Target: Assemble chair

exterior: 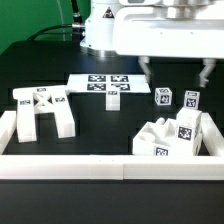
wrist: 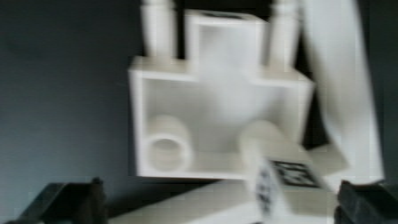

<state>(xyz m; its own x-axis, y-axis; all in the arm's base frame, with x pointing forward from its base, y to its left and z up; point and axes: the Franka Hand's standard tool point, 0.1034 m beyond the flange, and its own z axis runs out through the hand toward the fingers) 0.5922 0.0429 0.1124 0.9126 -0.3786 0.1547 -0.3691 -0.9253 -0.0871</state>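
The chair lies in white parts, loose but for one leg standing in the seat. A cross-braced frame point(exterior: 45, 110) rests on the exterior view's left. A pile of blocky tagged parts point(exterior: 170, 136) sits at the front right, against the rail. Two small tagged cubes sit behind the pile. My gripper point(exterior: 175, 72) hangs open above the cubes and the pile, touching nothing. In the wrist view a white block with two pegs and a round hole point(wrist: 205, 100) lies below my gripper point(wrist: 217, 205). A tagged leg stands upright in that block. Both dark fingertips point(wrist: 71, 203) stand wide apart with nothing gripped.
The marker board point(exterior: 100, 85) lies flat at the middle back of the black table. A long white rail point(exterior: 100, 166) edges the front and turns up the left side. The robot's white base point(exterior: 100, 30) stands behind the board.
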